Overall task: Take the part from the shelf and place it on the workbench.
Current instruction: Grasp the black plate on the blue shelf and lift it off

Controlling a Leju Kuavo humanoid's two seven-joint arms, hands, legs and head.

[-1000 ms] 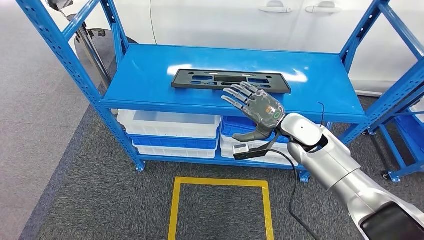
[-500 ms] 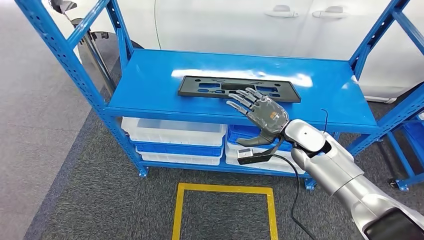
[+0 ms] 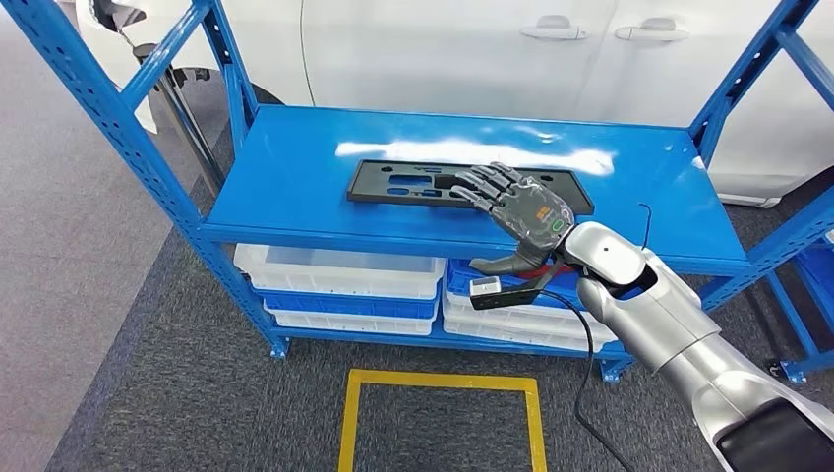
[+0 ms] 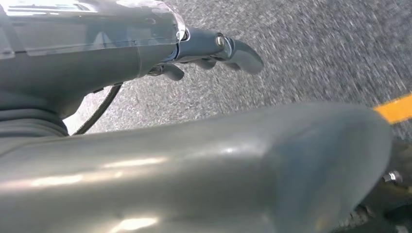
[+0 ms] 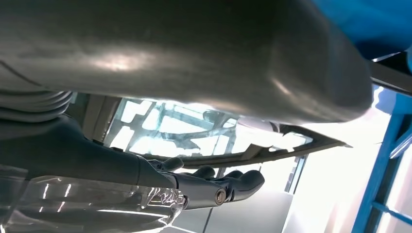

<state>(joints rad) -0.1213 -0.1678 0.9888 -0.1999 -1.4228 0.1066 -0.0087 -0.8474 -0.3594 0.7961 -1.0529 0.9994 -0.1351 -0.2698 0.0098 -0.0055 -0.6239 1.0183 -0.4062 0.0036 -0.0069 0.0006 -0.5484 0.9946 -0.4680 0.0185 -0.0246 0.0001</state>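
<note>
The right hand [image 3: 519,211] is held spread over the black part [image 3: 413,183] on the blue shelf [image 3: 295,177]; white bins [image 3: 334,270] are stacked beneath.

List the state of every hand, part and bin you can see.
right hand: fingers spread over the part, nothing gripped
left hand: hanging over the carpet, holding nothing
black plastic part: lying flat on the shelf top
blue shelf: carries just the part
white bins: stacked with blue bins on the lower level
</note>
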